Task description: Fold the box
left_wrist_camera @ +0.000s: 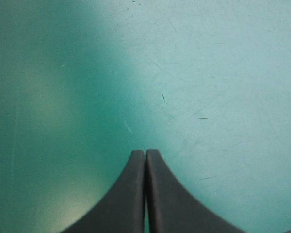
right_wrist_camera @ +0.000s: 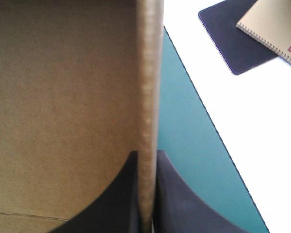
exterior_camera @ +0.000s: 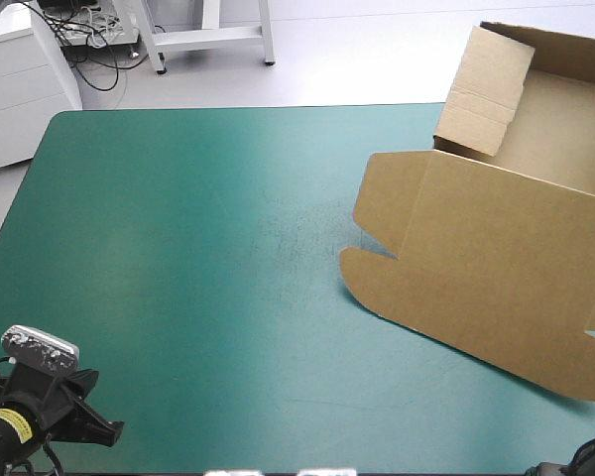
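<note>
Cataloguing the box (exterior_camera: 496,268): brown corrugated board, matte, light and stiff (creases likely giving first), held up, tilted, over the table's right side above the teal-green cover (exterior_camera: 178,248), far walls raised, lid flat. I am pinching one board edge in the right gripper (right_wrist_camera: 146,160), a sound hold, I judge; the left gripper (left_wrist_camera: 145,151) is hanging clenched, empty.

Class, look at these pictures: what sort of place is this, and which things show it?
Probably a robot test lab: a table with a teal-green cover, the right tool shut on a brown box, and a white drawer unit nearby.
</note>
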Robot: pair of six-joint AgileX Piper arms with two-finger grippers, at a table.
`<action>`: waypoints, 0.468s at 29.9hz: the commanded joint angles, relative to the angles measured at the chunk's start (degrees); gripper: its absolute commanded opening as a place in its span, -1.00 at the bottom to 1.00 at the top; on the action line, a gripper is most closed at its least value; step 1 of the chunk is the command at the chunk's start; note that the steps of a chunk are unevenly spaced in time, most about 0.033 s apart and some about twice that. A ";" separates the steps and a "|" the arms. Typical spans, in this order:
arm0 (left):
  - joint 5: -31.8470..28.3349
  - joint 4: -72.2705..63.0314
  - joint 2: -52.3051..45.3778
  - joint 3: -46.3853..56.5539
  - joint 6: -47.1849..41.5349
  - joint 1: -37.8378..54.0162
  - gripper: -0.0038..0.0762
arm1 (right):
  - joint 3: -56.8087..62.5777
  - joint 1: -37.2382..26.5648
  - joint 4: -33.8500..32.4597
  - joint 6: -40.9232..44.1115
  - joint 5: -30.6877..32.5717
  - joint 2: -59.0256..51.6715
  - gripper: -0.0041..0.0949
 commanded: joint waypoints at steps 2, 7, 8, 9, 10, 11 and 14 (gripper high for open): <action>-3.61 0.85 0.55 -1.28 0.00 -0.06 -0.98 | -1.82 -2.13 0.63 -0.60 -1.78 1.88 -0.95; -3.61 0.85 0.55 -1.28 0.00 -0.06 -0.98 | -1.82 -2.97 -1.31 -0.60 -3.20 6.91 -0.95; -3.61 0.96 0.55 -1.28 0.00 -0.06 -0.98 | -1.82 -3.21 -1.31 -0.60 -3.89 7.92 -0.95; -3.76 1.34 0.55 -1.28 0.00 -0.06 -0.98 | -1.82 -3.20 -1.31 -0.60 -4.30 8.85 -0.95; -3.76 1.61 0.55 -1.28 0.00 -0.06 -0.98 | -1.82 -3.20 -1.45 -0.60 -4.58 9.72 -0.95; -3.61 1.90 0.55 -1.28 0.00 -0.06 -0.98 | -1.82 -3.20 -1.79 -0.60 -4.88 10.51 -0.95; -3.64 1.90 0.55 -1.28 0.00 -0.06 -0.98 | -1.82 -3.20 -2.33 -0.60 -5.62 12.21 -0.95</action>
